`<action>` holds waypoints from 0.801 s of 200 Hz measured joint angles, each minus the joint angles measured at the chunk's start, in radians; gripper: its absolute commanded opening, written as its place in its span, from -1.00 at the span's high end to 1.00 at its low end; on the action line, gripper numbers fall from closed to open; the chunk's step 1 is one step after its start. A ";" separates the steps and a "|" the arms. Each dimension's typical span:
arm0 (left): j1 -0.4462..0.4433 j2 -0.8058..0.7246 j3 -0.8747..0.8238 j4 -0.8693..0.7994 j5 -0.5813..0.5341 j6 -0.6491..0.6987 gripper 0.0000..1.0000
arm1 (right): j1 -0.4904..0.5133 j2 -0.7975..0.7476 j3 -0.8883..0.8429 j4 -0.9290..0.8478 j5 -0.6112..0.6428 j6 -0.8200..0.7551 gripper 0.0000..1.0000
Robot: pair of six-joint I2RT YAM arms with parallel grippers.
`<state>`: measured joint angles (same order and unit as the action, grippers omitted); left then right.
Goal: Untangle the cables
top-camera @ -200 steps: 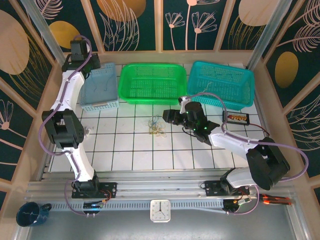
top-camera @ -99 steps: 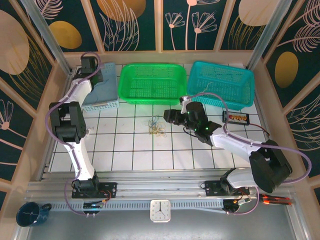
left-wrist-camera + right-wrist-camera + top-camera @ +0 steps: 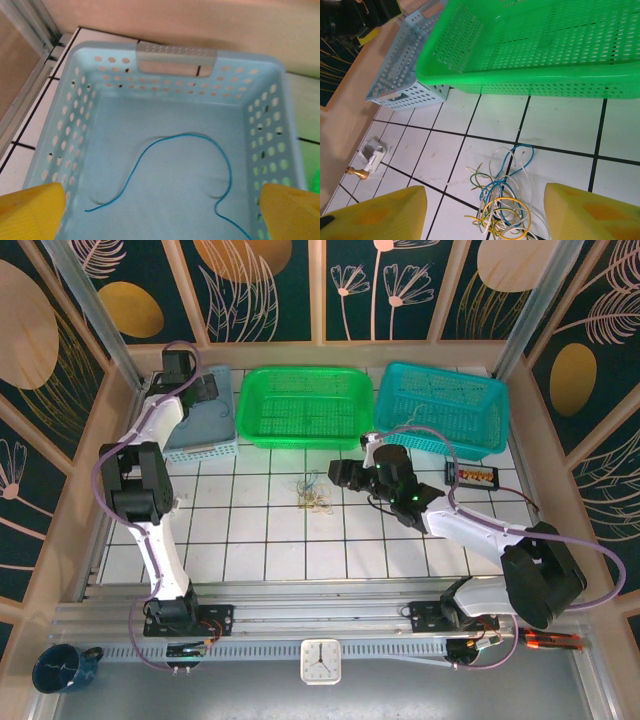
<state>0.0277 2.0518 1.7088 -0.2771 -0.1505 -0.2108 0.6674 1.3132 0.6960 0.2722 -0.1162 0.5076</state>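
Several tangled cables (image 3: 314, 494) lie just ahead of the right pincer (image 3: 337, 476).

You're working in a robot lab cell: the left arm (image 3: 135, 495) and right arm (image 3: 470, 528) are bolted to an aluminium rail (image 3: 320, 618) along the near edge of a white tiled worktop (image 3: 250, 540), boxed in by wood-framed panels (image 3: 400, 285) of printed leaf wallpaper. A small clock (image 3: 321, 661) lies face-up on the grey ledge (image 3: 250, 690) just in front of the rail.
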 measured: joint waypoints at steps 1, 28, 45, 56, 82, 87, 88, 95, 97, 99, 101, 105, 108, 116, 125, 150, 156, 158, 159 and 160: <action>0.000 -0.001 0.000 0.000 0.002 0.000 -0.98 | 0.000 0.000 0.000 0.000 0.000 0.000 -0.26; 0.000 -0.076 -0.006 -0.014 0.085 -0.022 -0.97 | 0.000 0.000 0.000 -0.002 0.011 0.000 -0.26; 0.000 -0.157 -0.047 -0.003 0.160 -0.054 -0.98 | 0.000 0.000 0.000 -0.010 0.012 -0.001 -0.26; 0.000 -0.220 -0.101 0.021 0.216 -0.084 -0.98 | -0.001 0.000 0.000 -0.020 0.012 -0.001 -0.27; -0.003 -0.399 -0.320 0.123 0.339 -0.179 -0.98 | -0.017 0.000 0.000 -0.045 0.010 -0.003 -0.26; -0.006 -0.430 -0.362 0.143 0.359 -0.200 -0.98 | -0.024 0.000 0.000 -0.047 0.006 -0.003 -0.26; -0.006 -0.439 -0.376 0.149 0.362 -0.203 -0.98 | -0.026 0.000 0.000 -0.047 0.006 -0.003 -0.26; -0.010 -0.482 -0.438 0.177 0.387 -0.231 -0.98 | -0.036 0.000 0.000 -0.049 0.000 -0.003 -0.25; -0.013 -0.496 -0.457 0.185 0.397 -0.242 -0.98 | -0.040 0.000 0.001 -0.050 -0.001 -0.002 -0.26; -0.014 -0.505 -0.471 0.193 0.404 -0.250 -0.98 | -0.043 0.000 0.000 -0.051 -0.005 -0.002 -0.25; -0.016 -0.517 -0.491 0.203 0.408 -0.257 -0.98 | -0.046 0.000 0.000 -0.051 -0.007 -0.001 -0.26; -0.019 -0.541 -0.526 0.220 0.421 -0.276 -0.98 | -0.054 0.000 0.000 -0.053 -0.013 0.000 -0.25; -0.023 -0.556 -0.552 0.232 0.428 -0.286 -0.98 | -0.058 0.000 0.000 -0.053 -0.017 0.000 -0.25; -0.031 -0.602 -0.624 0.263 0.451 -0.320 -0.97 | -0.072 0.000 0.000 -0.053 -0.029 0.001 -0.25; -0.042 -0.652 -0.698 0.293 0.471 -0.360 -0.98 | -0.088 0.000 0.000 -0.053 -0.047 0.004 -0.24; -0.085 -0.783 -0.883 0.365 0.501 -0.454 -0.98 | -0.111 0.006 0.000 -0.052 -0.100 0.008 -0.22; -0.100 -0.809 -0.918 0.383 0.503 -0.472 -0.98 | -0.112 0.011 0.001 -0.051 -0.114 0.008 -0.22; -0.107 -0.819 -0.930 0.387 0.505 -0.480 -0.98 | -0.111 0.014 0.001 -0.052 -0.119 0.008 -0.21; -0.109 -0.822 -0.935 0.389 0.505 -0.483 -0.98 | -0.111 0.014 0.001 -0.052 -0.121 0.008 -0.21; -0.111 -0.826 -0.938 0.391 0.505 -0.484 -0.98 | -0.111 0.016 0.001 -0.052 -0.125 0.008 -0.21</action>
<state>-0.0837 1.2263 0.7704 0.1139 0.3550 -0.6952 0.5560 1.3296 0.6968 0.2203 -0.2409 0.5156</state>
